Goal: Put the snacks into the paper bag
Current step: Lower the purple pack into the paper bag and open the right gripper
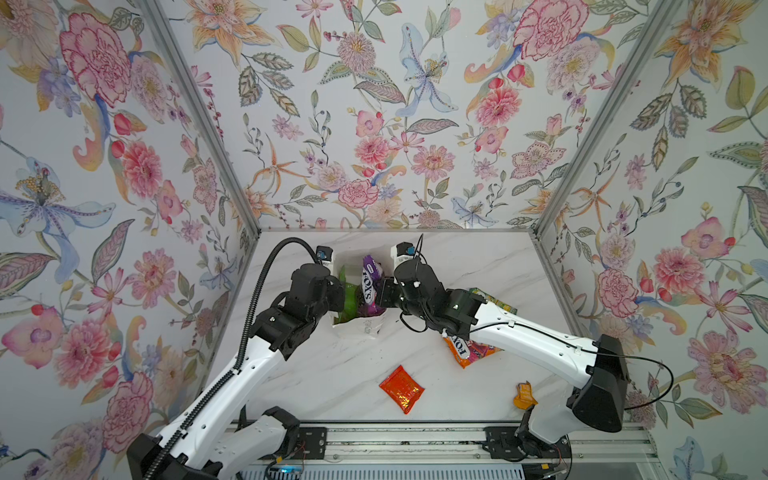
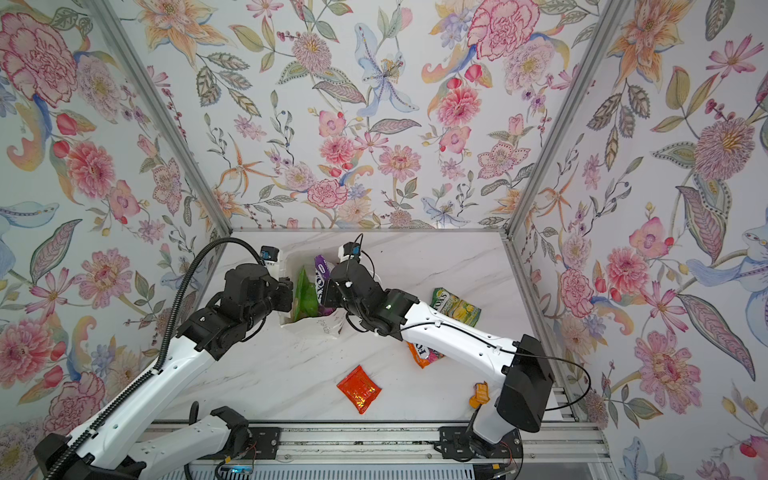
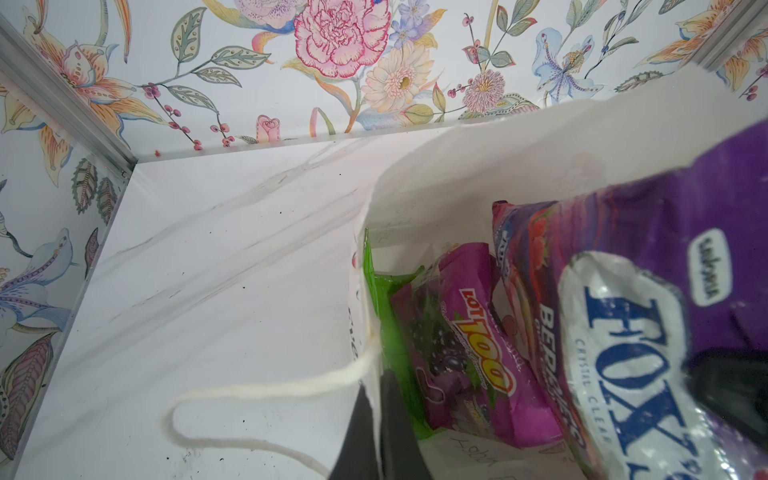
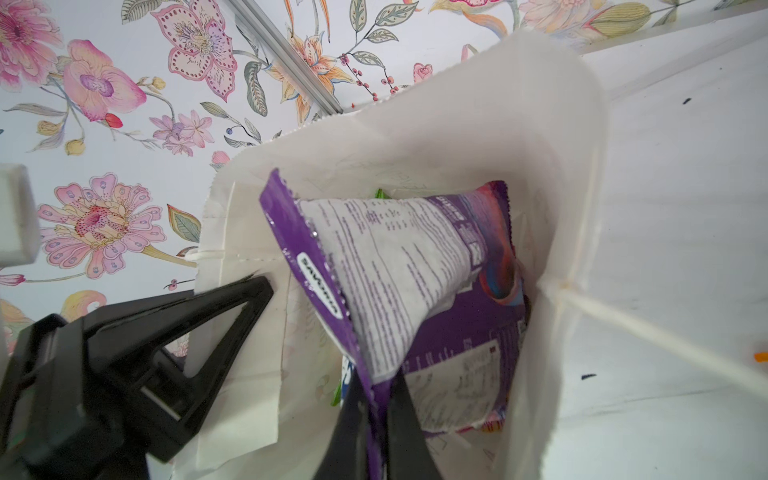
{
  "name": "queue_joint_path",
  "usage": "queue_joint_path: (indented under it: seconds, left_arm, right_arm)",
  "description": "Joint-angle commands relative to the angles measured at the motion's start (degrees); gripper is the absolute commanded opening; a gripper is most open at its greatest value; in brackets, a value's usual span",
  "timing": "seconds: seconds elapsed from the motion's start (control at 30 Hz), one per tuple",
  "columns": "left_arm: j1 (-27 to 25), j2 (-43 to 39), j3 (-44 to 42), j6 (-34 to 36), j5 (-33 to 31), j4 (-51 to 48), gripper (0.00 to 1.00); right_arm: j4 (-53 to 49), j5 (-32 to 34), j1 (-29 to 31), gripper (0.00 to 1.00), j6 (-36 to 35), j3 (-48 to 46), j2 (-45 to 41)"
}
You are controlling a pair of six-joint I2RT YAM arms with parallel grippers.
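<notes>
A red foil pack point(image 1: 402, 388) and orange sachet point(image 1: 524, 395) lie on the near bench point(image 1: 332, 374), well apart from both hands. Farther back the left hand point(image 3: 376, 399) pinches the rim of the bag point(image 1: 357, 328). The right hand point(image 4: 376, 399) grips the purple packet point(image 4: 395, 270), which hangs inside the bag.

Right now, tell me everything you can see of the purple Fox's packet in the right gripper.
The purple FOX'S packet is a crinkly, puffy pouch with serrated seams: a white panel with blue lettering on one face, small print on the other. The shut right gripper pinches one edge, holding it partly inside the open mouth of the white paper bag, above a pink-purple packet and a green packet.
</notes>
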Motion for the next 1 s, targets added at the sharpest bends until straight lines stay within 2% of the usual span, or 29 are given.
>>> queue_joint_path:
  seconds: [0.0,0.13,0.53,0.83,0.97]
  left_arm:
    - [0.53,-1.14,1.11,1.43,-1.35,2.10,0.00]
    - [0.59,-1.10,1.10,1.42,-1.44,2.09,0.00]
    - [0.62,-1.30,1.11,1.46,-1.49,2.05,0.00]
    - [0.65,-0.94,1.36,1.28,-0.73,2.18,0.00]
    - [0.58,-0.50,2.28,0.74,0.61,2.42,0.00]
  right_arm:
    - [-0.30,2.21,-0.24,0.02,-1.00,2.45,0.23]
    - [-1.72,1.97,-0.25,0.04,-2.28,3.99,1.45]
    - [-2.48,3.24,-0.65,0.25,-2.96,3.94,0.49]
    - [-4.45,2.74,-0.39,0.28,-5.95,6.26,0.73]
    - [-5.68,2.10,-0.30,0.34,-8.10,7.69,0.61]
